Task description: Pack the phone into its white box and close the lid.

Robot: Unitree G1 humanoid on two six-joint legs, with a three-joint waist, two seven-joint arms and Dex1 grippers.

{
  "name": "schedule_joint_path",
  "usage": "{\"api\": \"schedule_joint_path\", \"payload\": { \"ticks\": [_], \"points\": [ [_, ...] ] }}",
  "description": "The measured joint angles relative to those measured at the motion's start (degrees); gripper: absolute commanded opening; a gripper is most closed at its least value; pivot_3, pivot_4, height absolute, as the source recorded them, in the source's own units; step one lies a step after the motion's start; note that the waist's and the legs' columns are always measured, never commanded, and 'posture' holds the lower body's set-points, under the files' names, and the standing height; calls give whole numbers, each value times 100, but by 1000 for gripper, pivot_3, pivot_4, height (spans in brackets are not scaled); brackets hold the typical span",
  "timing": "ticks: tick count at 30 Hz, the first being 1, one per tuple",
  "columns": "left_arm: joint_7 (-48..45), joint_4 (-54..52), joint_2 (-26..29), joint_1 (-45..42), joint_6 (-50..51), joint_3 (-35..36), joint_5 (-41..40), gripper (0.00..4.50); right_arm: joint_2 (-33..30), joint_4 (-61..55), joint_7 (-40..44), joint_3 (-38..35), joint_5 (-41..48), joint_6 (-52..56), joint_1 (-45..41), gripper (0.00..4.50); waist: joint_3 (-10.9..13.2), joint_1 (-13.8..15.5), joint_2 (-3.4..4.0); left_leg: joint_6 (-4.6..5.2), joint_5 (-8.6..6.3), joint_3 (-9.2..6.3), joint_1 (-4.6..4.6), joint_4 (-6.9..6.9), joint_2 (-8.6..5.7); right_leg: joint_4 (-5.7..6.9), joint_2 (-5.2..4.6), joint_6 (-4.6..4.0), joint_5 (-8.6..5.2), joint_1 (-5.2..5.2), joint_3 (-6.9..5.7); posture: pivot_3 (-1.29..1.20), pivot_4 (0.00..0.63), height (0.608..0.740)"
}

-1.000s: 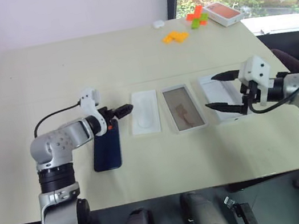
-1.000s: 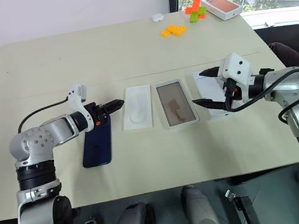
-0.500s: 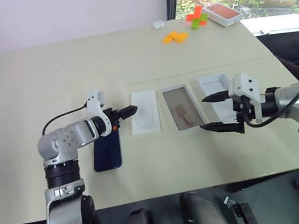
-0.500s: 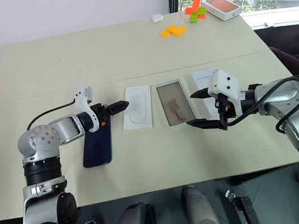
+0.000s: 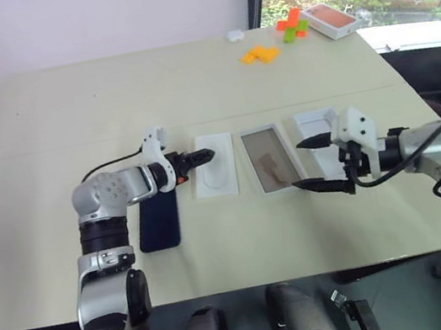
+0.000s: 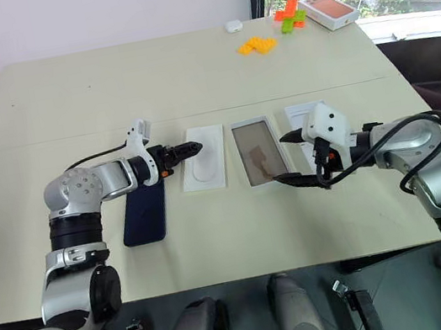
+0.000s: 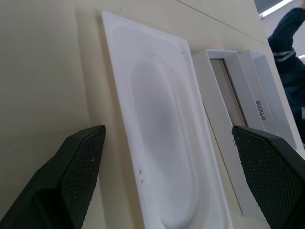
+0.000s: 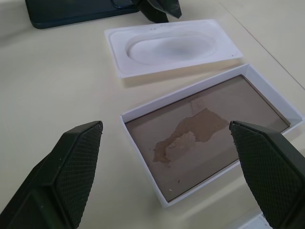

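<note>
The dark navy phone (image 5: 158,220) lies flat on the table, left of the row. My left gripper (image 5: 204,156) hovers open past the phone's far end, its tips over the flat white insert (image 5: 214,166). Right of the insert stands the white box (image 5: 271,159), tan floor up and empty. The lid (image 5: 317,123) lies open side up just beyond it, partly behind my right gripper (image 5: 311,164). That gripper is open and empty, low over the box's right rim. The right wrist view shows the box (image 8: 209,129), the insert (image 8: 171,47) and the phone (image 8: 71,12).
Far back on the table lie orange and green blocks (image 5: 259,54), a white box with an orange-red top (image 5: 330,19) and a small white object (image 5: 234,35). The table's front edge (image 5: 250,284) runs close below the row.
My left gripper has slid right, from the insert's left edge to over the insert. My right gripper has come left and down, from over the lid to the white box's right rim.
</note>
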Motion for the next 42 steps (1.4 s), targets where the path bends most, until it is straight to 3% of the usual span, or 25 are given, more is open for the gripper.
{"api": "schedule_joint_path", "payload": {
  "ticks": [1,3,10,20,25,29,34,42],
  "points": [
    [-19,-2,-13,0,25,-1,-5,4466,0,13,-9,-1,-19,-23,-6,4500,0,0,0,0,0,0,0,0,0,0,0,0,0,0,0,0,150,740],
    [-41,-3,-59,4,108,-1,-9,3621,4,23,-26,-1,-24,-43,-12,4500,0,1,0,0,0,0,-1,0,0,-1,0,0,0,0,0,0,150,740],
    [-41,38,-124,30,189,57,-9,89,31,25,-84,-1,-25,-45,-29,4500,0,2,-1,0,0,-2,-3,0,0,-2,-1,1,0,-2,0,0,150,740],
    [82,33,-144,35,449,881,-304,29,35,31,-136,-8,-25,-71,-25,4500,1,-4,-1,0,0,-1,-4,0,1,-2,0,1,1,-2,-1,0,150,740],
    [416,-105,-241,29,936,1645,-727,29,20,32,-136,-56,-24,-94,72,4500,1,-3,-1,0,0,-2,-4,0,1,-2,-2,1,1,-3,-1,0,150,740],
    [1184,-478,-1038,12,1374,2323,-1038,29,-77,70,-52,-99,-24,-121,189,4500,2,66,-4,0,0,-4,-6,1,-7,-5,-11,7,4,0,-2,0,150,740],
    [2196,-1517,-2306,10,1624,2567,-1236,29,-324,287,223,-368,-9,-280,397,4500,3,133,-8,0,-1,-3,-10,0,-12,-14,-13,13,7,0,0,0,150,740],
    [3147,-2080,-2345,204,999,2170,-1087,29,-527,429,464,-747,41,-337,876,4500,4,118,-10,-14,7,5,-3,-1,-3,-11,12,10,9,2,8,0,150,740]
  ]
}}
